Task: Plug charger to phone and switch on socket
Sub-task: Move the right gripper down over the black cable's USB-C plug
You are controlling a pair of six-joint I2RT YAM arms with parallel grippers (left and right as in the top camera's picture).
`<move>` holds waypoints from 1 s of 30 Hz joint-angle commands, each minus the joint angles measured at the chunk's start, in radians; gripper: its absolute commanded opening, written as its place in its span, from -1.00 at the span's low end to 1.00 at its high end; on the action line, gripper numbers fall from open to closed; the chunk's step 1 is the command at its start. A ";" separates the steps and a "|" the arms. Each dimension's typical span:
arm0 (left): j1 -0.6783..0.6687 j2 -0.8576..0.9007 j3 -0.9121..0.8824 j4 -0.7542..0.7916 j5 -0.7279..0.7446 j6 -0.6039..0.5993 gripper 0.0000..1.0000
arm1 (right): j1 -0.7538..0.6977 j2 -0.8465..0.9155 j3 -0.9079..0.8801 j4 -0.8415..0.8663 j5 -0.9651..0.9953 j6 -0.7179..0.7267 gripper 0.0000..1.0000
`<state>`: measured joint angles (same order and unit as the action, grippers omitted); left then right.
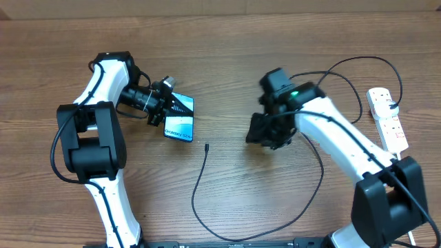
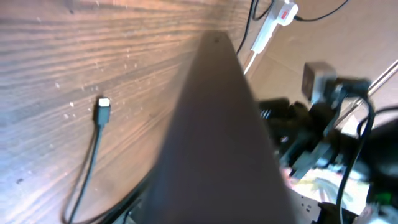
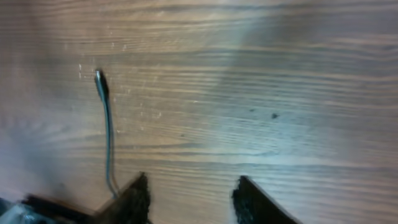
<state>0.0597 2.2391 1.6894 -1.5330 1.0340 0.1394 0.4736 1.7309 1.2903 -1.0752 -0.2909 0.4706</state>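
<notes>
My left gripper [image 1: 167, 109] is shut on the phone [image 1: 180, 126], holding it tilted well above the table with its blue-and-white screen facing up. In the left wrist view the phone's dark back [image 2: 217, 143] fills the middle and hides my fingers. The charger's plug tip [image 1: 207, 146] lies on the wood just right of the phone, also seen in the wrist views [image 2: 103, 106] [image 3: 99, 79]. Its black cable [image 1: 200, 207] loops widely along the front. My right gripper [image 1: 264, 136] hovers right of the tip. Its jaws [image 3: 189, 183] stand open over bare wood, the cable passing beside the left finger [image 3: 134, 199].
The white socket [image 1: 387, 120], with red switches and a black plug in it, lies at the far right edge and shows far off in the left wrist view [image 2: 273, 22]. The black cable runs from it behind my right arm [image 1: 344, 138].
</notes>
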 commanded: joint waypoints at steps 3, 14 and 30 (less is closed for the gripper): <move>0.032 -0.035 0.013 0.016 0.009 0.040 -0.92 | 0.150 -0.019 0.022 0.069 0.122 0.182 -0.54; 0.053 -0.035 0.013 0.066 -0.115 -0.024 -0.92 | 0.337 0.130 0.022 0.197 0.171 0.346 0.08; 0.085 -0.035 0.013 0.092 -0.154 -0.051 -0.93 | 0.375 0.288 0.022 0.360 0.249 0.462 -0.14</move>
<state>0.1448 2.2391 1.6894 -1.4433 0.8623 0.1036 0.8452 1.9865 1.2930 -0.7235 -0.0666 0.9054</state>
